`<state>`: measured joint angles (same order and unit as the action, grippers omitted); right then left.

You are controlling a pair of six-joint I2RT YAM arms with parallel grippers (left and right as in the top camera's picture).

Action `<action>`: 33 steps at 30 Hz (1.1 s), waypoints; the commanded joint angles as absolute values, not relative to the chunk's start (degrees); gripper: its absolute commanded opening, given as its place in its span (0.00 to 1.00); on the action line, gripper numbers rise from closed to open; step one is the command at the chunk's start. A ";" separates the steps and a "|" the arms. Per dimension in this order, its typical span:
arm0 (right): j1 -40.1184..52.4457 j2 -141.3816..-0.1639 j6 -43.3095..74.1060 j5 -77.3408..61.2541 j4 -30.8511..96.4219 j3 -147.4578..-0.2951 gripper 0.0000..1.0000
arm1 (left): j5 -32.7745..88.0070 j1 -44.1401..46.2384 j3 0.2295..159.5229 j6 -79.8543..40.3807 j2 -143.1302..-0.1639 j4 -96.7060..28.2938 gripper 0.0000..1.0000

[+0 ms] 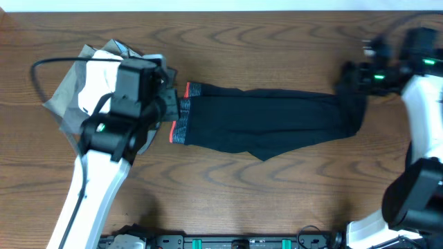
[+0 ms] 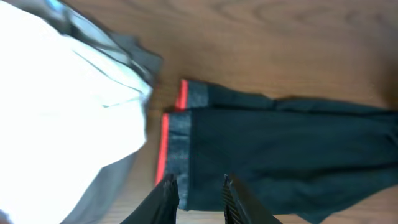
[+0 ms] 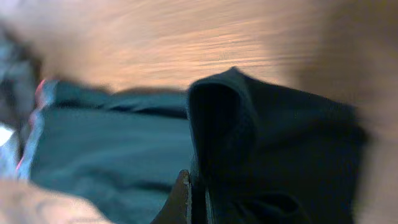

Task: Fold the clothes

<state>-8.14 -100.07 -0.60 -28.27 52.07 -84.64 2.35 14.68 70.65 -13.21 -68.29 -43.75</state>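
The black leggings (image 1: 270, 124) lie stretched across the middle of the table (image 1: 263, 41), running left to right, with the 2 legs laid roughly 1 over the other. Their grey waistband (image 1: 181, 121), edged coral-red, is at the left end and lies flat on the wood in 2 stepped layers.

At the right end the leg cuffs are bunched and drawn up off the surface. The right gripper (image 1: 353, 83) is clamped tight on this black fabric, and its wrist view shows a raised fold of cloth wrapped about the finger.

The left gripper (image 2: 199, 183) is high above the table, by the left end of the leggings. Its 2 fingers (image 2: 165, 199) stand a little apart with black cloth showing between them. They do not pinch the cloth but only hover above it.

Left of the waistband, just beside it, sits a loose heap. It has a white garment (image 1: 97, 79) on top and a grey piece (image 1: 66, 104) spread beneath it, and the left arm partly covers it in the overhead view.
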 commanded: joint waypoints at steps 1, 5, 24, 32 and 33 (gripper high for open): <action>0.69 -100.03 1.76 -28.84 52.21 -84.73 0.01 | -4.64 14.41 71.99 -12.25 -65.21 -45.47 0.27; 11.14 -100.79 4.23 -26.15 51.16 -84.66 0.01 | -7.64 14.41 71.99 -12.23 -64.07 -47.68 0.27; 23.07 -104.60 11.42 -16.82 44.49 -84.73 0.40 | -8.05 14.41 71.88 -12.40 -66.17 -50.81 0.32; 11.75 -106.78 13.69 -10.74 51.99 -84.44 0.36 | 1.45 14.44 71.85 -18.72 -75.48 -50.98 0.34; 10.79 -107.37 13.67 -10.96 52.18 -84.25 0.34 | 2.17 14.44 71.85 -19.99 -77.32 -50.96 0.34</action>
<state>12.78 -106.13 12.64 -13.02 51.62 -84.58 -2.63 14.68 70.78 -15.77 -73.01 -50.76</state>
